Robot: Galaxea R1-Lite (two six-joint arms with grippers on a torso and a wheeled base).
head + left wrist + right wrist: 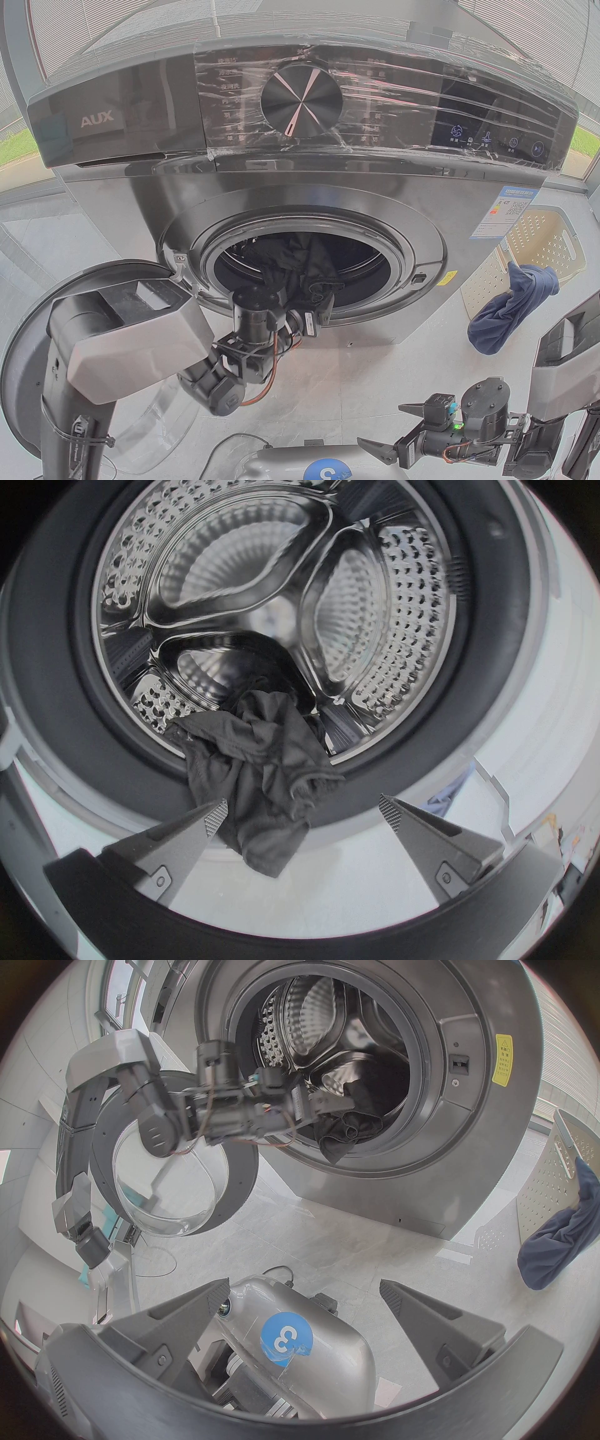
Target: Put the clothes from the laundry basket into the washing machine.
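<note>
The dark grey crumpled garment (pixel 262 774) lies half in, half out of the grey front-loading washing machine (pixel 125 206). Its upper folds rest on the floor of the perforated steel drum (pixel 387 636) and its lower end hangs out over the black rubber door seal (pixel 56 686) at 6 o'clock of the round opening. The left gripper (pixel 303 814) sits just in front of that hanging end, fingers spread wide and released. The cloth falls in the gap between them, closer to one finger, and I cannot tell whether it touches that finger.

In the head view, the left gripper is at about 6 o'clock of the opening, close to the lower rim. The round glass door (pixel 169 1204) is swung fully open at about 8 o'clock of the opening, beside the left arm. The pale grey tiled floor (pixel 375 375) spreads in front of the machine towards 5 o'clock.

The right gripper (pixel 382 425) hangs low over that floor at about 5 o'clock of the opening, well apart from the machine, fingers released and holding nothing.

The cream perforated plastic laundry basket (pixel 544 240) stands upright at 3 o'clock of the opening, just beside the machine's corner. A navy blue garment (pixel 509 306) drapes over the basket's rim and spills onto the floor. Apart from the dark grey garment's upper folds, the drum shows bare metal.
</note>
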